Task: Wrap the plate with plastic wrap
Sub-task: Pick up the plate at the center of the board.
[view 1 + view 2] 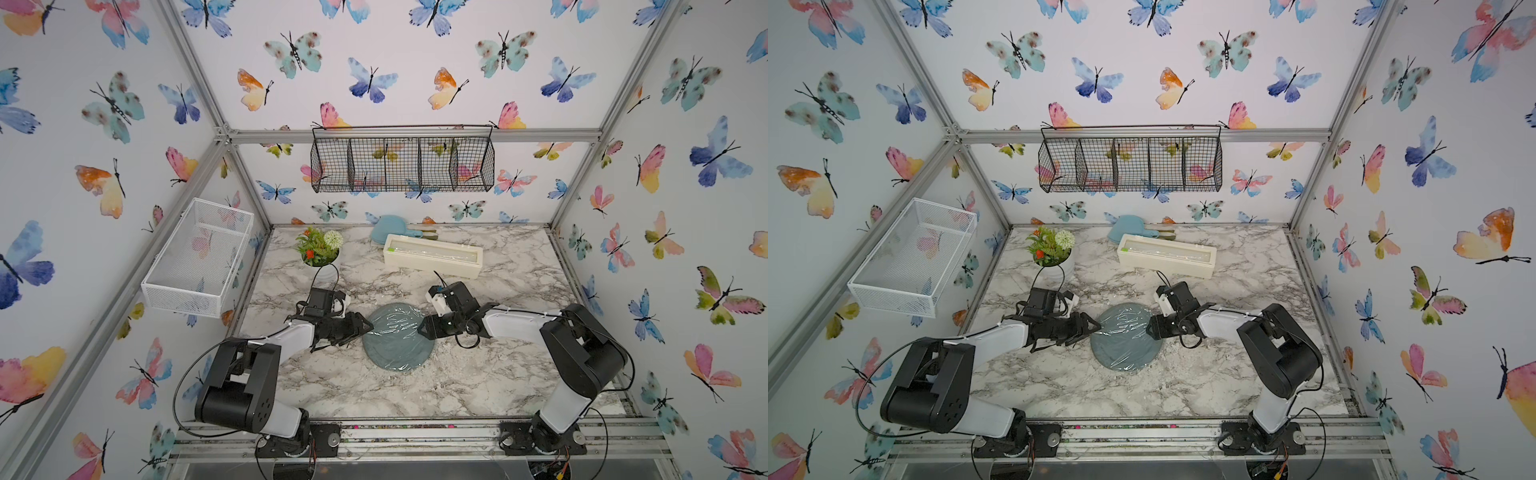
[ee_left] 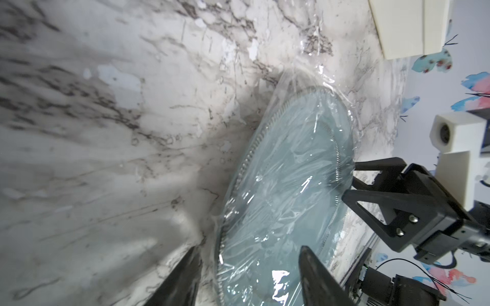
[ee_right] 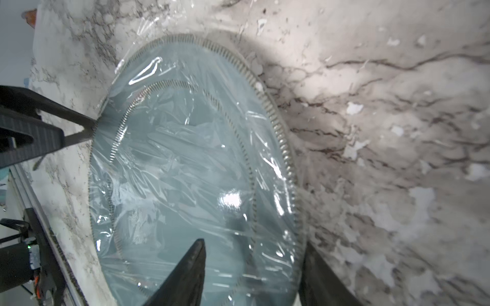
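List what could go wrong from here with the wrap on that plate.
1. The left gripper and right gripper stand open astride opposite edges of the plate. Closing or sliding them could snag or tear the plastic wrap.
2. The film looks wrinkled and loose, and some of it lies on the table past the far rim. It may peel back if it is not tucked under.
3. Uneven pushes from the two sides might shove the plate sideways.
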`<state>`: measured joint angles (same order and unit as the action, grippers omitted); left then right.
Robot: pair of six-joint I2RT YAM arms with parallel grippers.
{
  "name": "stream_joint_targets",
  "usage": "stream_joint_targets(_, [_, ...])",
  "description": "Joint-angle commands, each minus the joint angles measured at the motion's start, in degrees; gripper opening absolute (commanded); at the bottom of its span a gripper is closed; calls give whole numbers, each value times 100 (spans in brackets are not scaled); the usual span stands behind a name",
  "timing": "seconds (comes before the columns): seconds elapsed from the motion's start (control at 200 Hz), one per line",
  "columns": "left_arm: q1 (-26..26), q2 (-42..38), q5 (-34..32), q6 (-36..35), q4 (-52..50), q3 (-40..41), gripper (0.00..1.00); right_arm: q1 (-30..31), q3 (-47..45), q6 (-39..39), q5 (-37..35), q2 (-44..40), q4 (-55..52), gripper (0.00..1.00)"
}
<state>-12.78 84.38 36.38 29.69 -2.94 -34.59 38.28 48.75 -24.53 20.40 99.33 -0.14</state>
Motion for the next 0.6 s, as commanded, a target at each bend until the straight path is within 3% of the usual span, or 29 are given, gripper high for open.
stream_joint_targets(0.0, [-31,170,387,253,629,129,54,4,-285,-299,391,165,402,56])
stream_joint_targets(0.12, [-59,300,484,476,1098,327,39,4,-558,-718,869,220,1108,55])
stream_joint_targets(0.245, [-230,458,479,613,1366,408,32,4,-901,-1349,1431,261,2213,52])
stream_joint_targets(0.41, [-313,442,429,773,1696,510,27,5,-1120,-2013,2021,380,3413,41])
stream_joint_targets(0.596, [-313,208,435,1137,2576,824,16,0,-1092,-2064,2289,411,3663,38])
